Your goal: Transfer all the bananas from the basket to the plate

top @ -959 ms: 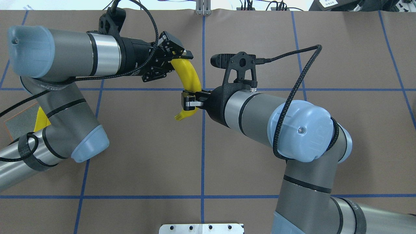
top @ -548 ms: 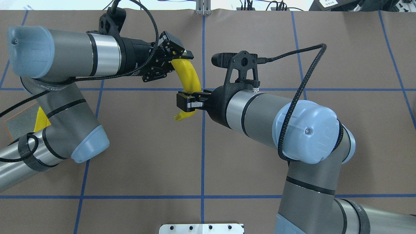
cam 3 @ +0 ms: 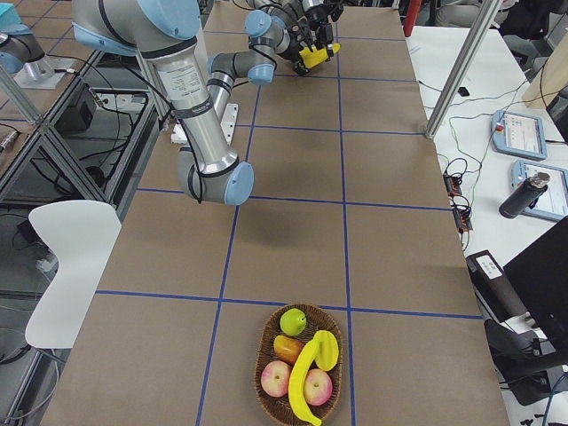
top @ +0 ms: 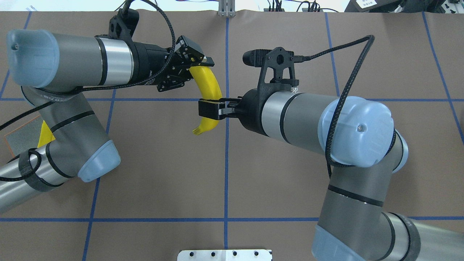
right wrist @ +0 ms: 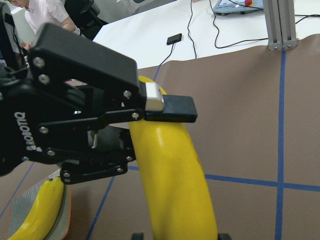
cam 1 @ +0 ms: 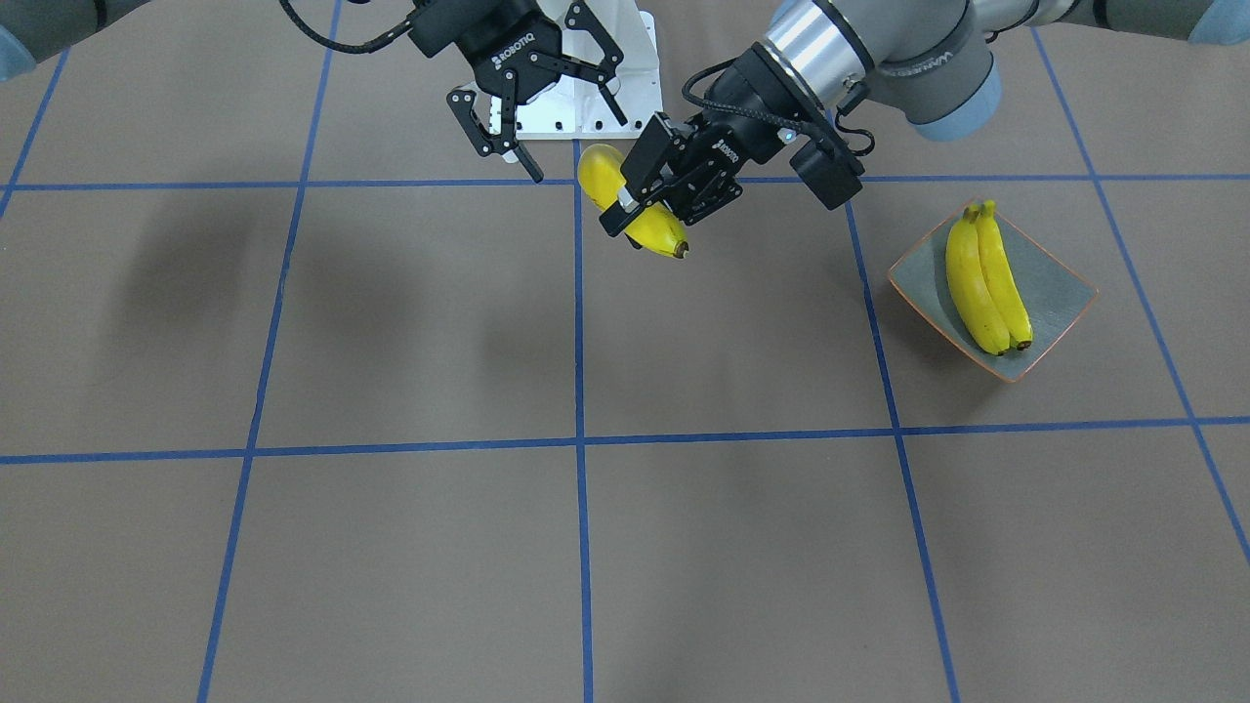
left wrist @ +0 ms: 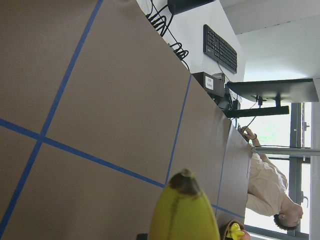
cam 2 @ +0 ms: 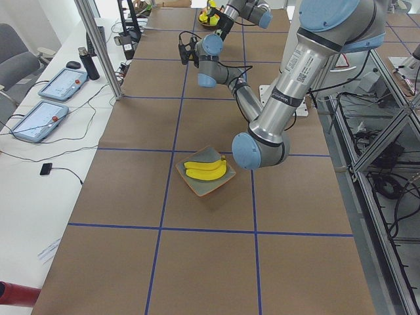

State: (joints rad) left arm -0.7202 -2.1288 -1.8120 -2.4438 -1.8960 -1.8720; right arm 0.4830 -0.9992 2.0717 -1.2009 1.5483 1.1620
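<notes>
A yellow banana (top: 208, 87) hangs in the air over the table's middle. My left gripper (top: 201, 65) is shut on its far end; in the front-facing view this gripper (cam 1: 645, 200) clamps the banana (cam 1: 635, 220). My right gripper (top: 209, 110) is open, its fingers either side of the banana's near half, apart from it in the right wrist view (right wrist: 172, 175). The plate (cam 1: 1064, 283) holds two bananas (cam 1: 981, 278) side by side. In the overhead view the plate (top: 20, 136) is mostly hidden under my left arm. The basket (cam 3: 262, 355) holds a banana (cam 3: 302, 386).
The basket also holds apples (cam 3: 275, 377), a green fruit (cam 3: 293, 319) and an orange one, at the table's end on my right. The white robot base (cam 1: 605, 98) is behind the grippers. An operator's desks with tablets run along the far side.
My right arm has moved only a little, and its fingers have spread off the banana. My left gripper keeps hold of the banana, almost still.
</notes>
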